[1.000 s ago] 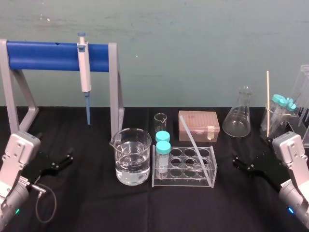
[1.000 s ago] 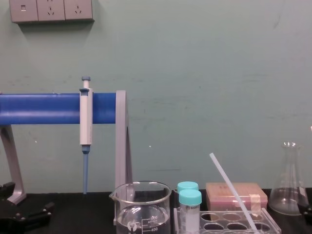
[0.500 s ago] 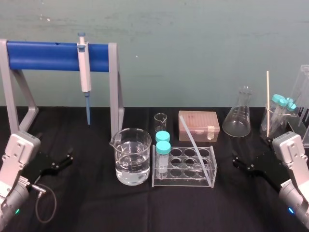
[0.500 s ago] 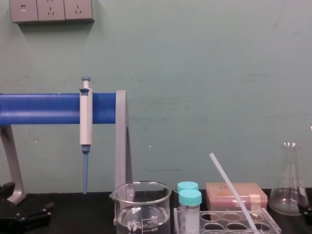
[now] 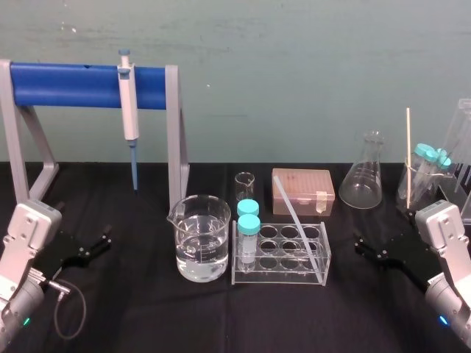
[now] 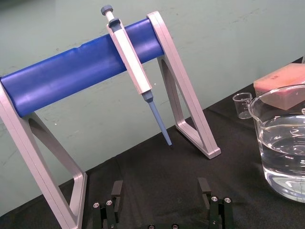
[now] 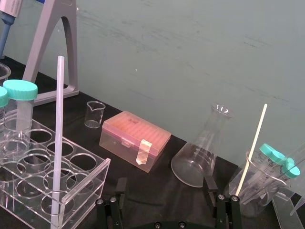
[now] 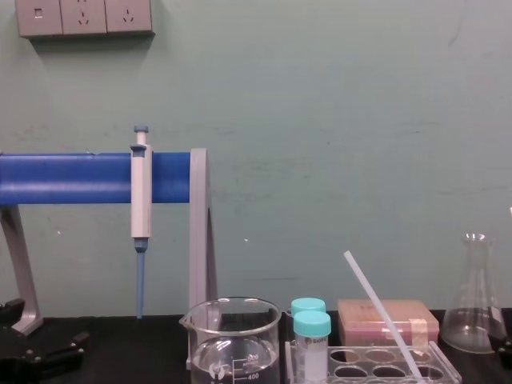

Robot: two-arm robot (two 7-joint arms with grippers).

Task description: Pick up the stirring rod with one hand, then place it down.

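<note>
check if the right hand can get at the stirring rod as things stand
Probably yes. The right hand sits open beside the rack, nothing stands between them, and the stirring rod leans out above the rack's top.

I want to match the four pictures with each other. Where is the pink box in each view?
Head view: pink box behind the tube rack, centre.
Chest view: box low right, behind the rack.
Left wrist view: box behind the big beaker.
Right wrist view: box between small beaker and flask.
Shared landmark: grey stand leg.
</note>
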